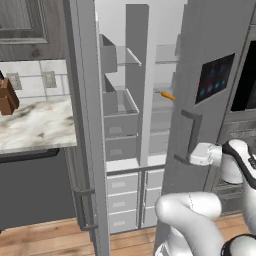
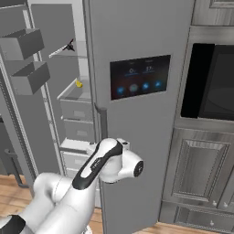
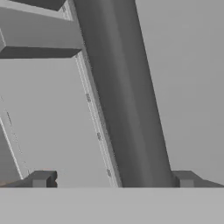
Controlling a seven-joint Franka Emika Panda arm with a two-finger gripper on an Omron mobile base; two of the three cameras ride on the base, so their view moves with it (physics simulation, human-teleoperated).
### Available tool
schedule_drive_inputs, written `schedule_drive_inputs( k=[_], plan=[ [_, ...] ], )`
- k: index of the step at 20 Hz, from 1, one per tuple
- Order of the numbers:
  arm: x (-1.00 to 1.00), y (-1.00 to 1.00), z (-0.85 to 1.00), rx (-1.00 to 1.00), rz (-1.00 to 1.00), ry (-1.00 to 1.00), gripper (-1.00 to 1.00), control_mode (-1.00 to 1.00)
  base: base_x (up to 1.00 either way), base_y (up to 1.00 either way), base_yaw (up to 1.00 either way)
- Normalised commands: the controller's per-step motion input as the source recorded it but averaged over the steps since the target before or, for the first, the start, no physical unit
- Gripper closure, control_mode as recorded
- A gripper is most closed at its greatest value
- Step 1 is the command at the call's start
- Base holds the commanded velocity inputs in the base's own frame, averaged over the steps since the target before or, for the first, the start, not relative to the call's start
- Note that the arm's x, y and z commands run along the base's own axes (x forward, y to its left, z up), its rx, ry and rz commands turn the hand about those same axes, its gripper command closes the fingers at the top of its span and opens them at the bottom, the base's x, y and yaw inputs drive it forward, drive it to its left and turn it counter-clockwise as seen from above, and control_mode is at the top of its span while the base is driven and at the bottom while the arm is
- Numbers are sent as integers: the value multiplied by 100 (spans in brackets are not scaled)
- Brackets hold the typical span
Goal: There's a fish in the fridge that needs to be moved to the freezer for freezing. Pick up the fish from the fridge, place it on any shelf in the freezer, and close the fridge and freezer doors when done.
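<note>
The fridge door (image 2: 137,114), with its dark panel of blue icons (image 2: 139,77), stands partly open. My gripper (image 3: 113,178) is open, its two fingertips (image 3: 41,178) either side of the door's vertical handle (image 3: 127,109) without closing on it. In the left base view the gripper (image 1: 186,159) sits at the handle's lower end (image 1: 192,135). The fish (image 2: 69,45), small and dark, lies on an upper glass shelf (image 2: 61,50) inside the fridge. The plain freezer door (image 1: 85,125) is swung wide open, showing the freezer's grey bins (image 1: 120,107) and drawers.
An orange carrot-like stick (image 1: 167,95) lies on a lower fridge shelf. Grey door bins (image 2: 23,43) hang on the freezer door. A marble counter (image 1: 35,125) with a brown object (image 1: 7,97) is to the left. A dark built-in oven (image 2: 210,82) and cabinets (image 2: 196,169) are to the right.
</note>
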Motion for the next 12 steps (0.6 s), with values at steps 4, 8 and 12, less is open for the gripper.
schedule_drive_inputs(
  k=[4,8,12],
  plan=[
    [62,48,4,-4,-4,17,-100,-100,0,0,0],
    [66,54,0,-5,-4,6,-100,-100,0,0,0],
    [72,51,0,-6,-6,7,-100,-100,0,0,0]
  ],
)
